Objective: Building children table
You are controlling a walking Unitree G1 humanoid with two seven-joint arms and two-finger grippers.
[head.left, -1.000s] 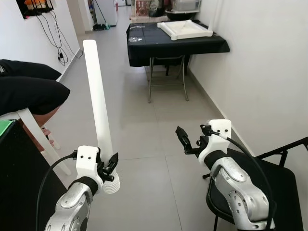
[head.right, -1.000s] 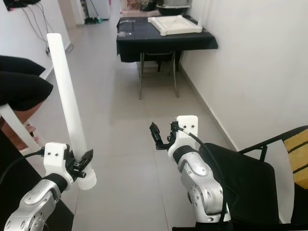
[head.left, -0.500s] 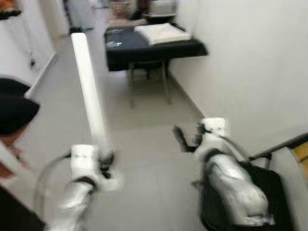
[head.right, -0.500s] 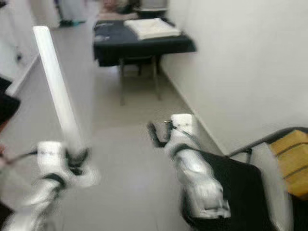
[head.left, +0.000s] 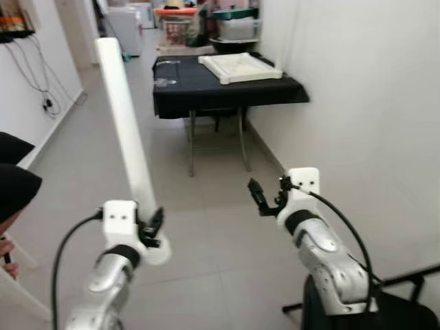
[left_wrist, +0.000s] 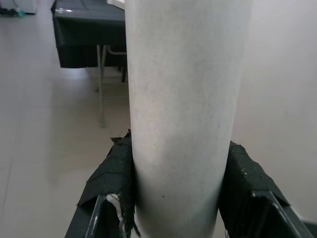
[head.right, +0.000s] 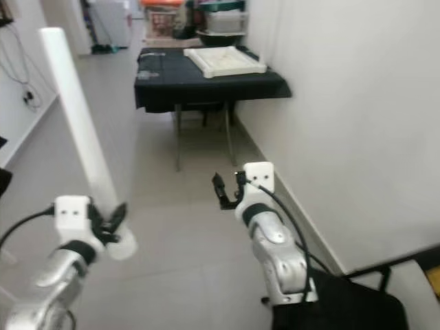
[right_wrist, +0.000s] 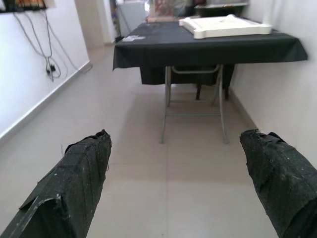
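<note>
A long white table leg [head.left: 126, 130] stands nearly upright in front of me, with my left gripper [head.left: 152, 227] shut on its lower end. The left wrist view has the leg [left_wrist: 183, 109] pressed between both black fingers [left_wrist: 111, 173]. My right gripper [head.left: 265, 196] is held out at mid-height to the right, open with nothing between its fingers [right_wrist: 81, 173]. Down the corridor stands a table with a black cloth [head.left: 227, 93], and on it lies a white square tabletop [head.left: 239, 67] with a raised rim.
A white wall [head.left: 371, 103] runs close along my right. A black folding chair [head.left: 385, 309] is at the lower right by my right arm. At the left edge is a person's dark clothing [head.left: 14, 185]. Grey tiled floor [head.left: 206, 227] stretches ahead to the table.
The camera has swung to the right and forward, so the black table now sits more centred and the chair has slid to the lower edge. Both grippers hold as before.
</note>
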